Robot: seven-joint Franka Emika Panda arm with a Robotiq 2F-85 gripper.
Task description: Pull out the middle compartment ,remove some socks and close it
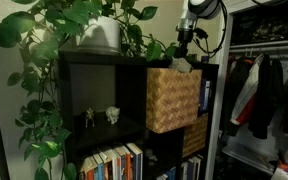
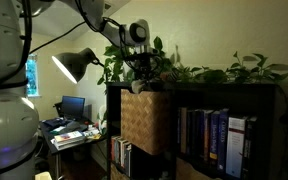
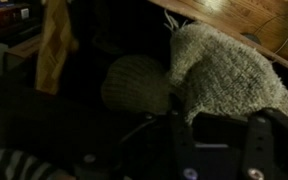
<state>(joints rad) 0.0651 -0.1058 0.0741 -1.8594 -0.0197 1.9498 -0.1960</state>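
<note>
Closest to the lens in the wrist view are the dark fingers of the gripper (image 3: 222, 135), drawn right together. The socks (image 3: 229, 70), a pale knitted bundle, sit right at the tips and look pinched there, though the exact bite is lost in shadow. Just beside that bundle is a rounder rolled sock (image 3: 134, 85). A striped sock (image 3: 14, 165) lies on the shelf's top beside the gripper, and further off is the tan woven side of the basket, in the gloom below.

In both exterior views the hand hangs straight above the open top of the middle compartment (image 1: 172, 100), the tan wicker basket (image 2: 144, 120). The basket juts forward from the front edge of the black shelf unit (image 1: 94, 90), so it reads as pulled out. That is the relation that counts: basket directly under the hand, its sliding line running back into its cell.

My read is that the socks need lifting clear first, then the basket gets a push on its front face. Leaves of the potted plant (image 1: 99, 35) crowd the wrist along the shelf's top edge and could snag. Two small figurines (image 1: 111, 114) and books (image 1: 114, 162) sit well apart.
</note>
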